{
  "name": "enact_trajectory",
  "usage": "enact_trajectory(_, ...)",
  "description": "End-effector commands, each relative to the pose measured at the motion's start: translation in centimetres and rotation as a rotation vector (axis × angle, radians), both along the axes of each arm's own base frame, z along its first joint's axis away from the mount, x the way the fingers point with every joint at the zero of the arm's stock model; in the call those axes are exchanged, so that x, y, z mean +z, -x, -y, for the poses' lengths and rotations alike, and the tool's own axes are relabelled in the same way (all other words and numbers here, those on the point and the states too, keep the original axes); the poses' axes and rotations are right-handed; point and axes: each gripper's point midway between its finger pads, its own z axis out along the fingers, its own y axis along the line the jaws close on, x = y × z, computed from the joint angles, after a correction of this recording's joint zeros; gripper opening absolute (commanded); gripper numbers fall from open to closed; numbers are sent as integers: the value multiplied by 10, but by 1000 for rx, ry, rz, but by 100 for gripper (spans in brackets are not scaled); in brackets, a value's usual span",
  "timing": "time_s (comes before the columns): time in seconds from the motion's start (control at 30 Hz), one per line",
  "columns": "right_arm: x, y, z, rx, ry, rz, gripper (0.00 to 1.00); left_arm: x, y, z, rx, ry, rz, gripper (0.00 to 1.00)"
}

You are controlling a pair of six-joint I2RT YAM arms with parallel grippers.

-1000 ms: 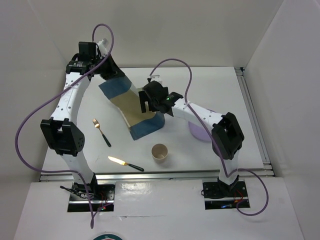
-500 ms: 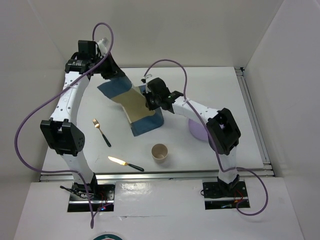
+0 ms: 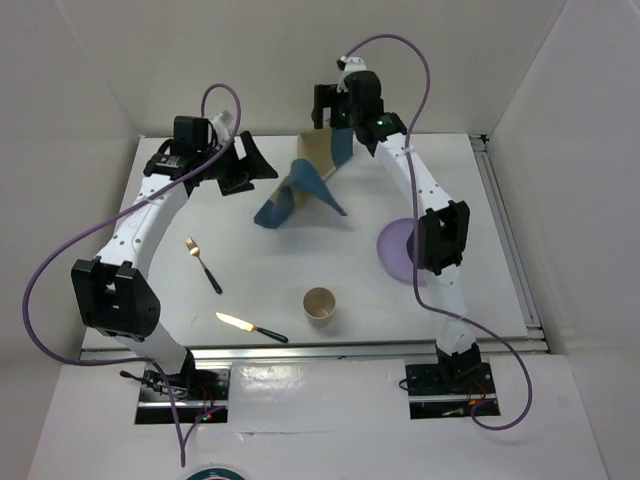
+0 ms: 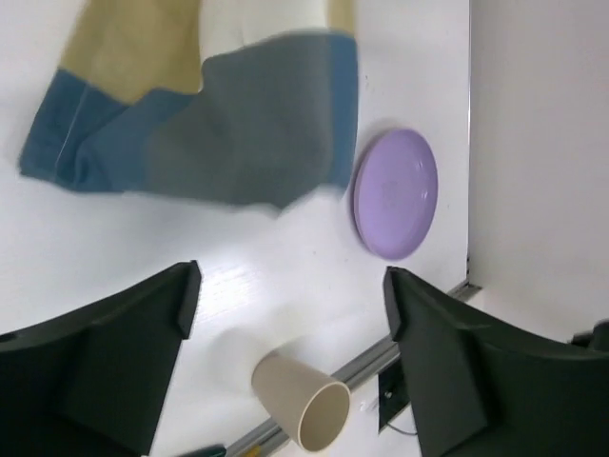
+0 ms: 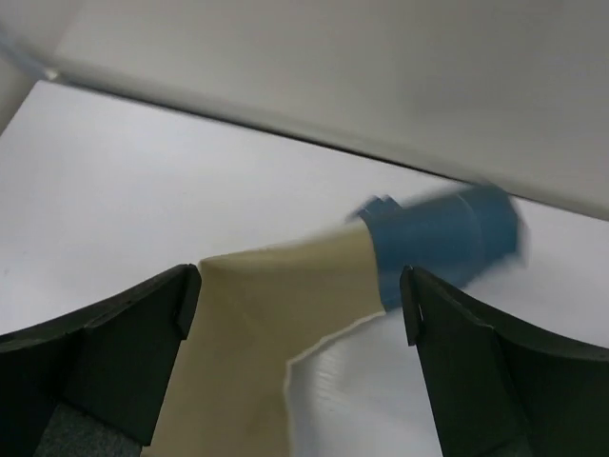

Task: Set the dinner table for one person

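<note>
The blue-and-tan placemat is bunched up and blurred over the back middle of the dinner table. My left gripper stands open just left of it, holding nothing. In the left wrist view the placemat is beyond the open jaws of the left gripper. My right gripper is raised near the back wall, above the cloth's far end. In the right wrist view the right gripper is wide open, with the placemat loose beneath it.
A purple plate lies at the right, partly under the right arm. A tan paper cup stands front centre. A fork and a knife lie front left. Metal rails edge the table's front and right sides.
Both grippers have opened and let go of the placemat. The right arm has swung up towards the back wall, the left gripper has moved right, and the cloth has gone from spread to bunched.
</note>
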Motion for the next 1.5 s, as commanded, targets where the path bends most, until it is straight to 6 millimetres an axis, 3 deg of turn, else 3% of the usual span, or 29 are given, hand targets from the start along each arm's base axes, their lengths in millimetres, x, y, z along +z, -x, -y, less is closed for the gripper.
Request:
enact_trajectory(0.0, -42, 11, 28, -43, 80, -186, 100, 29, -2, 4, 9, 33, 112, 99)
enact_trajectory(0.03, -48, 14, 37, -65, 79, -204, 100, 18, -1, 2, 6, 3, 85, 99)
enact_trajectory(0.07, -19, 28, 45, -81, 55, -163, 100, 15, 0, 0, 14, -5, 75, 99)
enact_trajectory(0.1, -53, 38, 50, -94, 71, -211, 100, 13, 0, -2, 24, -13, 67, 99)
enact_trajectory(0.13, -54, 45, 60, -129, 49, -222, 100, 12, -3, -6, 46, -30, 69, 95)
enact_trajectory(0.17, -31, 57, 70, -147, 14, -195, 100, 9, -2, -8, 57, -40, 58, 87)
enact_trajectory(0.2, -36, 66, 71, -144, 3, -216, 97, 3, -2, -10, 68, -50, 47, 80)
enact_trajectory(0.23, -58, 76, 85, -184, 18, -277, 86, -7, -2, -19, 101, -74, 20, 74)
enact_trajectory(0.27, -54, 86, 87, -207, -21, -302, 79, -6, -2, -18, 111, -64, 11, 71)
enact_trajectory(0.3, -71, 97, 96, -230, -10, -364, 73, -25, -4, -20, 117, -77, -31, 67)
enact_trajectory(0.4, -79, 117, 107, -290, -46, -435, 59, -56, -4, -19, 134, -72, -133, 72)
enact_trajectory(0.43, -93, 129, 110, -306, -38, -487, 59, -75, -3, -14, 119, -54, -192, 83)
enact_trajectory(0.5, -98, 139, 113, -314, -114, -550, 59, -89, -1, -9, 121, -22, -256, 92)
enact_trajectory(0.53, -103, 148, 125, -328, -142, -582, 66, -97, 0, -8, 131, -16, -284, 97)
enact_trajectory(0.57, -102, 152, 123, -314, -198, -606, 71, -109, 5, -9, 140, -16, -325, 100)
enact_trajectory(0.63, -94, 158, 132, -310, -264, -608, 76, -119, 7, -12, 174, 5, -359, 100)
enact_trajectory(0.67, -100, 162, 135, -312, -287, -625, 84, -129, 10, -9, 173, 22, -383, 100)
enact_trajectory(0.77, -97, 172, 140, -300, -398, -663, 90, -140, 12, -7, 188, 114, -458, 100)
enact_trajectory(0.87, -90, 179, 140, -294, -444, -656, 92, -153, 8, -7, 225, 212, -482, 100)
enact_trajectory(1.03, -99, 184, 145, -314, -424, -659, 92, -178, -3, -7, 313, 319, -521, 100)
enact_trajectory(1.1, -103, 189, 147, -322, -409, -668, 93, -181, -11, -4, 339, 367, -538, 96)
enact_trajectory(1.17, -106, 195, 140, -293, -440, -692, 95, -191, -17, -6, 389, 424, -549, 94)
enact_trajectory(1.23, -105, 195, 144, -284, -510, -706, 97, -195, -24, -4, 396, 457, -551, 94)
enact_trajectory(1.4, -101, 193, 126, -236, -679, -752, 98, -192, -48, -2, 421, 468, -536, 96)
enact_trajectory(1.47, -103, 188, 121, -237, -727, -780, 98, -195, -53, -1, 429, 474, -546, 88)
